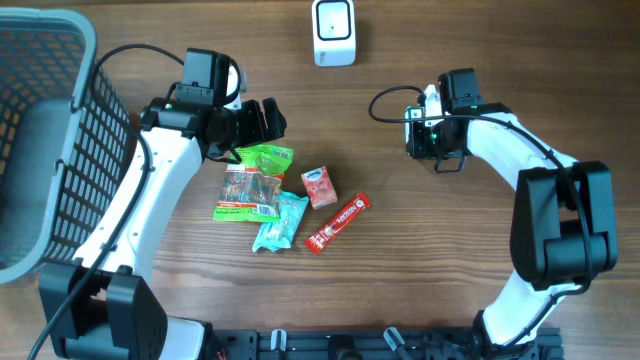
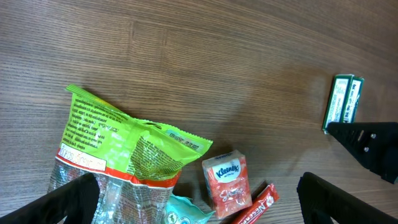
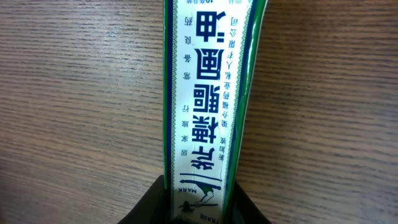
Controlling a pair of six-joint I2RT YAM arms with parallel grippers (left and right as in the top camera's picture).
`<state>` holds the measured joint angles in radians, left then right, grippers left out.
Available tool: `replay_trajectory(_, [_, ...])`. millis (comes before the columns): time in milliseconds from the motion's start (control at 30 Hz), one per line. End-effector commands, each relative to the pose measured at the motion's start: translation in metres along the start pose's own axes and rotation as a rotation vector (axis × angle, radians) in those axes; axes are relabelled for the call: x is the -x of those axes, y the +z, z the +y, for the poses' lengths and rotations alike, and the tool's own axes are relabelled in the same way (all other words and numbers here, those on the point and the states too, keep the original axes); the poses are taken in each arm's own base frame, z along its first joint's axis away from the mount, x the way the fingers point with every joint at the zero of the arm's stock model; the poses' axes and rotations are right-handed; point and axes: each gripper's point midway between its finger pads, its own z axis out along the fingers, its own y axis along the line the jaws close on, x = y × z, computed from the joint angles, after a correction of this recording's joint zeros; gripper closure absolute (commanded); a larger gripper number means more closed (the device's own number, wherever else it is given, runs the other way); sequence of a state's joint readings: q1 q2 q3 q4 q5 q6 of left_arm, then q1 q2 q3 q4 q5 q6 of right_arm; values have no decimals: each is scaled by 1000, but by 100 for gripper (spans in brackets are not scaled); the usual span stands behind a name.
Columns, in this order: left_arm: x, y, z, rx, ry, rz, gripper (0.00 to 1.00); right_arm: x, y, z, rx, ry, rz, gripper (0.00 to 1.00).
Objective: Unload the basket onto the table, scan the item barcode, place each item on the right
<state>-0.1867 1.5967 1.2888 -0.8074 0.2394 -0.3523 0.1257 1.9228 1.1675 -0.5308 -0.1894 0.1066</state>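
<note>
A narrow green-and-white box (image 3: 208, 93) with Chinese print sits between the fingers of my right gripper (image 3: 202, 193), which is shut on its sides. From overhead this gripper (image 1: 428, 135) is at the right of the table, below the white barcode scanner (image 1: 333, 30). In the left wrist view the box (image 2: 343, 102) shows at the far right. My left gripper (image 2: 199, 199) is open wide and holds nothing. It hovers over a green snack bag (image 2: 118, 143) and a Kleenex pack (image 2: 227, 180). No barcode shows on the box in any view.
A teal packet (image 1: 280, 222) and a red Nescafe stick (image 1: 338, 223) lie with the snack bag (image 1: 255, 180) and the Kleenex pack (image 1: 319, 186) at the table's middle. A grey mesh basket (image 1: 40, 150) fills the left edge.
</note>
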Motion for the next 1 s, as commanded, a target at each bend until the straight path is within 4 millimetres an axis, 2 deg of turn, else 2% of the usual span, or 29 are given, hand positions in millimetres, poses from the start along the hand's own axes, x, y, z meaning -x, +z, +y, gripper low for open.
replay_trajectory(0, [3,-5,-1,-4,17,-19,0,18,-34,-25,-191,-15,-88,86])
replay_trajectory(100, [3,-5,-1,-4,17,-19,0,20,-58,-36,-354,-37,-128,88])
replay_trajectory(267, [3,-5,-1,-4,17,-19,0,6,-70,-34,-676,-107,-153,88])
replay_trajectory(400, [3,-5,-1,-4,17,-19,0,-5,-69,-20,-795,-198,-194,92])
replay_trajectory(533, [3,-5,-1,-4,17,-19,0,-19,-56,-16,-837,-215,-203,92])
replay_trajectory(733, [3,-5,-1,-4,17,-19,0,-41,-19,-25,-840,-238,-106,91])
replay_trajectory(867, [3,-5,-1,-4,17,-19,0,-54,6,-23,-785,-251,-39,86])
replay_trajectory(967, [3,-5,-1,-4,17,-19,0,-57,11,-23,-777,-255,-22,73])
